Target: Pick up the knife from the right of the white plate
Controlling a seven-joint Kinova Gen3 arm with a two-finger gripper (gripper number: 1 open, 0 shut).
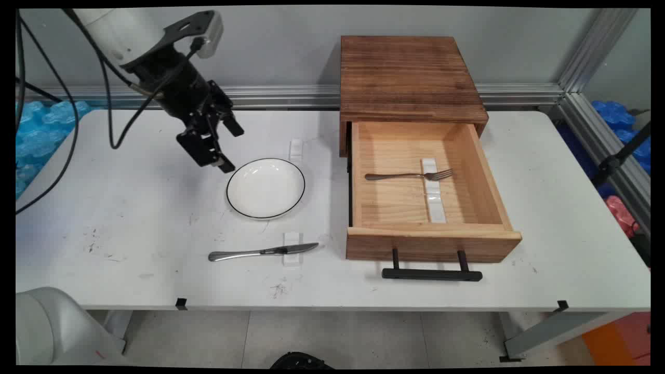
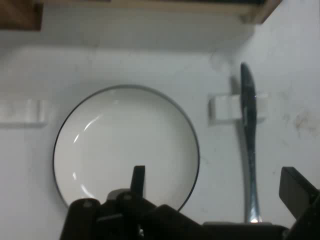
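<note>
Claw: the black two-finger claw (image 1: 218, 148) hangs above the table (image 1: 104, 208), just left of the plate, tilted toward it. Its fingers are spread apart and hold nothing.
Plate: a white plate with a thin dark rim (image 1: 265, 187) lies flat on the table, near the middle. It is the thing nearest the claw. In the hand view the plate (image 2: 125, 150) sits beyond the fingers, one finger (image 2: 138, 180) in front of it.
Knife: a metal table knife (image 1: 262, 252) lies on the table nearer the camera than the plate, its blade resting across a small white block (image 1: 292, 249). In the hand view the knife (image 2: 249, 135) lies beside the plate.
Second block: another small white block (image 1: 295, 148) sits on the table just behind the plate.
Drawer box: a dark wooden box (image 1: 408, 78) stands right of the plate, its pale drawer (image 1: 431, 239) pulled open, with a black bar handle (image 1: 431, 274).
Fork: a metal fork (image 1: 408, 176) lies inside the drawer, its tines over a white strip (image 1: 434, 200).
</note>
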